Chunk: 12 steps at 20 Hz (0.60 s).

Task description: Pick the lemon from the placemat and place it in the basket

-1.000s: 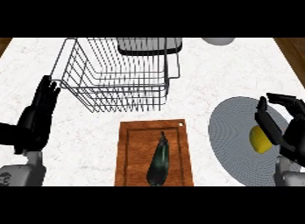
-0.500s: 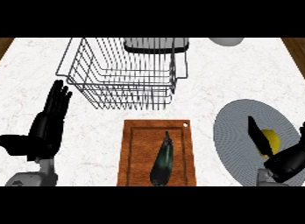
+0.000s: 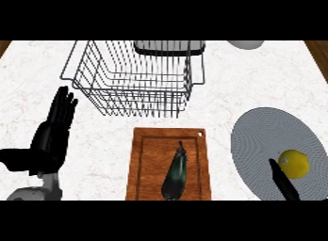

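A yellow lemon (image 3: 294,163) lies on the round grey placemat (image 3: 271,134) at the right of the counter. The wire basket (image 3: 135,77) stands at the back, left of centre, with nothing inside. Only a little of my right hand (image 3: 283,182) shows at the lower right edge, a dark finger or thumb lying just left of and below the lemon, apart from it. The rest of that hand is out of view. My left hand (image 3: 47,139) rests open at the left, fingers straight and pointing away, holding nothing.
A wooden cutting board (image 3: 147,155) with a dark green vegetable (image 3: 175,169) on it lies at the front centre. Behind the basket sit a dark-rimmed white container (image 3: 169,46) and a pale bowl (image 3: 246,44). Wooden floor shows past both counter ends.
My right hand has drawn back toward the lower right edge, uncovering the lemon, which still lies on the placemat. The view has shifted slightly; my left hand stays open.
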Each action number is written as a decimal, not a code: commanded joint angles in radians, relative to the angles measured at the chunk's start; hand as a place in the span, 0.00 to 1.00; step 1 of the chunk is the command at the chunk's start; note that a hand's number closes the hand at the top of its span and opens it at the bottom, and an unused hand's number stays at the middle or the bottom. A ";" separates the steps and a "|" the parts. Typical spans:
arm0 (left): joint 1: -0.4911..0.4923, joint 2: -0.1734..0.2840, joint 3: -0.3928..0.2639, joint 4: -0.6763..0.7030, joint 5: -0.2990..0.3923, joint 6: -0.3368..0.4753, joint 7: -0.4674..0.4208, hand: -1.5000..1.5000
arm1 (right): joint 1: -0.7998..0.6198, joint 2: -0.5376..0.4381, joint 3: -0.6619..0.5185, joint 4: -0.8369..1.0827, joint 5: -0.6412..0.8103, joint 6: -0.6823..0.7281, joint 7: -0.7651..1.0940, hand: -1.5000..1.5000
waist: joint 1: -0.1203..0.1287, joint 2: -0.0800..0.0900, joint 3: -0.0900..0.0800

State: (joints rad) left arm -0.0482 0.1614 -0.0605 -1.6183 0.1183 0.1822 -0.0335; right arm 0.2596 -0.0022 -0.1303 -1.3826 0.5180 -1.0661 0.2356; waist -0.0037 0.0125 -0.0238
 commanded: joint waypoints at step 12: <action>-0.037 -0.007 -0.019 -0.023 -0.006 0.005 0.048 0.50 | 0.085 -0.065 0.085 -0.323 0.333 0.450 0.628 0.00 | 0.020 -0.001 0.007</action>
State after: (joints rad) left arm -0.0657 0.1539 -0.0821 -1.6356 0.1056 0.1883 -0.0042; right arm 0.3286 -0.0544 -0.0594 -1.6195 0.7513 -0.7318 0.6894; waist 0.0192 0.0107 -0.0197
